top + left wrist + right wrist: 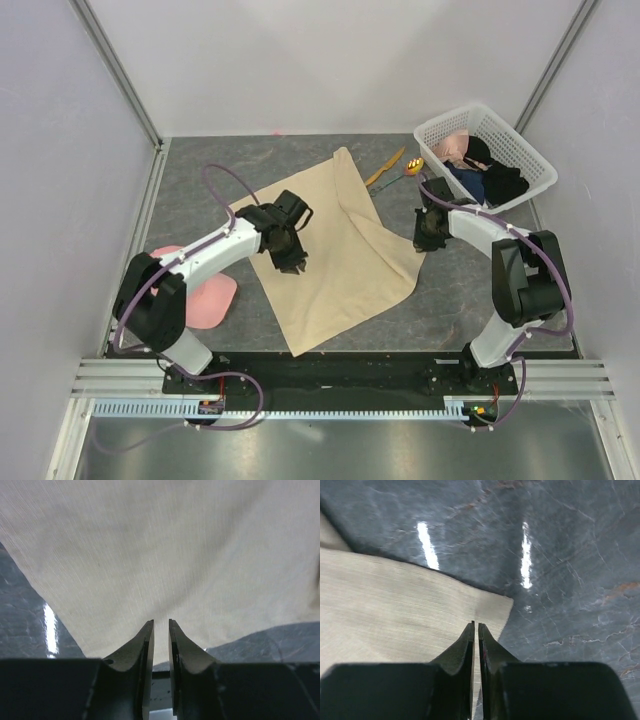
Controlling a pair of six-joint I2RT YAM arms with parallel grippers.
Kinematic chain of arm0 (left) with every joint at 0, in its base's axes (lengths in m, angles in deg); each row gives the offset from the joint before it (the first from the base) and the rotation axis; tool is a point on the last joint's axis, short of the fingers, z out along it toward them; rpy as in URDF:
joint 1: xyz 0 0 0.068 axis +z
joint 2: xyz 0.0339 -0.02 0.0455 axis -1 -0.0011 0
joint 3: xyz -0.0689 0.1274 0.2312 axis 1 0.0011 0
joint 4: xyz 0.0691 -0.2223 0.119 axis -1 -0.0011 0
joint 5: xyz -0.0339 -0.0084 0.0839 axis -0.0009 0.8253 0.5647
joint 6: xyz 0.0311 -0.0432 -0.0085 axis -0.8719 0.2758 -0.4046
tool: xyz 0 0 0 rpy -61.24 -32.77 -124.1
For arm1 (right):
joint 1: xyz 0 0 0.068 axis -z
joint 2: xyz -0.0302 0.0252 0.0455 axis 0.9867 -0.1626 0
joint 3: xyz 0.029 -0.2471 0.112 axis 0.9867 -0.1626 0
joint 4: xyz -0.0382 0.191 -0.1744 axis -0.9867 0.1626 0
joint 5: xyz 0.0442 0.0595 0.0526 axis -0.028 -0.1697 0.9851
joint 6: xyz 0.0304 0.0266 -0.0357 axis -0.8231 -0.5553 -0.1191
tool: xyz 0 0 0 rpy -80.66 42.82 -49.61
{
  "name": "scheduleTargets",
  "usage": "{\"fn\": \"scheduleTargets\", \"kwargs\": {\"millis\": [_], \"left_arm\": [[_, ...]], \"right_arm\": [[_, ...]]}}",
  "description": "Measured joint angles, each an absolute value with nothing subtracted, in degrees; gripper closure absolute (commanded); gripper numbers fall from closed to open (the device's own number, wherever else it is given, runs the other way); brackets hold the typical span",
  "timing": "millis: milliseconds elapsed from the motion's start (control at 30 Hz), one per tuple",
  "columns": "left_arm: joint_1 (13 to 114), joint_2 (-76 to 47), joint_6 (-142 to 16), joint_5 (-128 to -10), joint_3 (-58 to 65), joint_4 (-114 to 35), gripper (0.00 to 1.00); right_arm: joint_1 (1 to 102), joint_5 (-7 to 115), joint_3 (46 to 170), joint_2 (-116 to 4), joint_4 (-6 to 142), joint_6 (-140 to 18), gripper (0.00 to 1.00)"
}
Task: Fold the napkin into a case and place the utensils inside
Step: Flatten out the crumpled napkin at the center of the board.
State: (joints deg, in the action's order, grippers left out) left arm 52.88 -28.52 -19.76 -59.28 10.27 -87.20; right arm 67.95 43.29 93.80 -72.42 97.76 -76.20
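1. The napkin (340, 265) lies spread on the grey table (470, 300), mid-field, with a raised crease running from its far corner toward its right corner.
2. The left gripper (292, 258) hovers over the napkin's left part. Its jaws stand a narrow slit apart above the cloth, and no cloth is pinched.
3. The right gripper (428, 240) sits at the napkin's right corner. Its jaws are nearly pressed together on the cloth, and no catch is confirmable.
4. The knife (385, 166) and spoon (411, 167) lie on bare table, off the napkin, between its far edge and the white basket (522, 140).
5. The basket holds dark and pink clothes (490, 178).
6. A pink cap (212, 300) lies partly under the left arm.
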Motion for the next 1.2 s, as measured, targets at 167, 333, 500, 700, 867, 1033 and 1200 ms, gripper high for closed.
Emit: {"fn": "scheduleTargets", "kwargs": {"millis": [167, 333, 500, 700, 867, 1033, 1200], "left_arm": [[58.8, -33.6, -19.8, -59.7, 9.8, -84.8, 0.77], [62.5, -35.4, -19.8, -59.8, 9.8, -83.3, 0.77], [65.0, -37.2, -20.0, -59.8, 9.8, -81.8, 0.77], [66.4, -37.9, -21.7, -59.7, 8.3, -81.8, 0.77], [68.4, -41.4, -22.3, -61.1, 3.2, -81.0, 0.79], [71.4, -47.1, -23.0, -61.2, 1.1, -79.8, 0.83], [73.2, -49.7, -23.1, -62.2, 1.1, -80.1, 0.88]], "right_arm": [[69.7, 41.2, 90.4, -72.8, 96.1, -78.2, 0.88], [72.2, 36.7, 88.5, -71.4, 94.4, -80.2, 0.88], [75.8, 31.5, 85.6, -68.2, 96.6, -81.9, 0.88], [77.3, 31.5, 85.0, -61.1, 99.7, -81.1, 0.66], [72.7, 36.9, 92.3, -61.1, 95.3, -77.7, 0.51], [65.1, 42.7, 105.0, -72.1, 88.0, -77.4, 0.43], [59.0, 46.3, 120.0, -86.7, 82.9, -78.1, 0.42]]}}
